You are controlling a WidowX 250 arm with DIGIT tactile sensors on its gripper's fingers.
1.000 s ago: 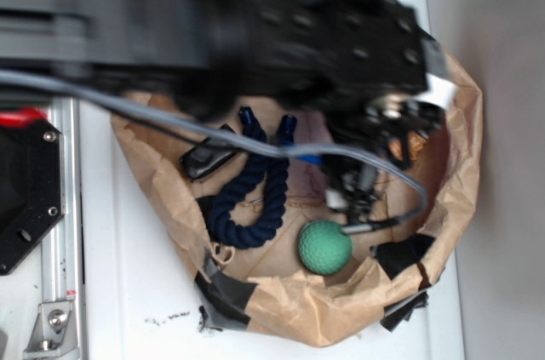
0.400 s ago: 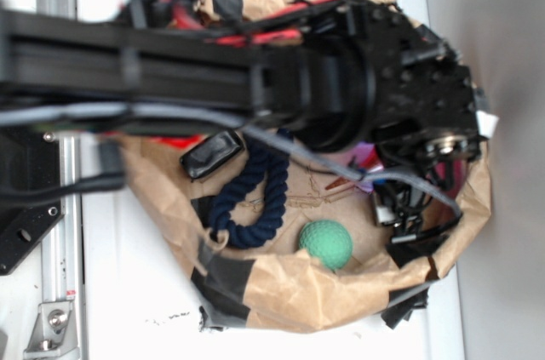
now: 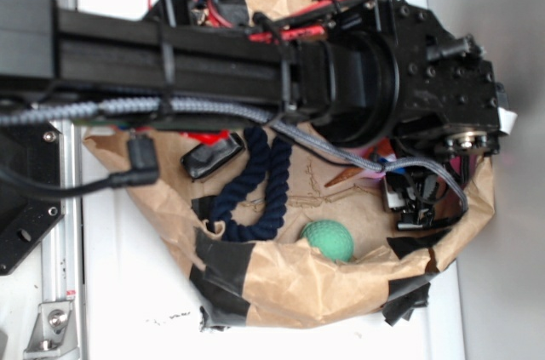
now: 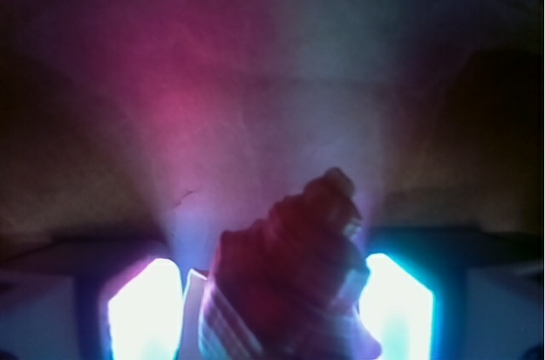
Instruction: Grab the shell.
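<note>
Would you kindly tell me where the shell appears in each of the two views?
Exterior: the shell is hidden, right of centre, under the gripper.
Wrist: shell fills the bottom centre, between the glowing pads.
Shared landmark: the brown paper beneath it.

Crumpled matt brown paper bag (image 3: 281, 292), braided cloth rope (image 3: 255, 198), dimpled ball (image 3: 330, 241), ridged shell (image 4: 285, 279).

The pincer (image 4: 272, 292), lowered from a horizontal arm, grips something.
</note>
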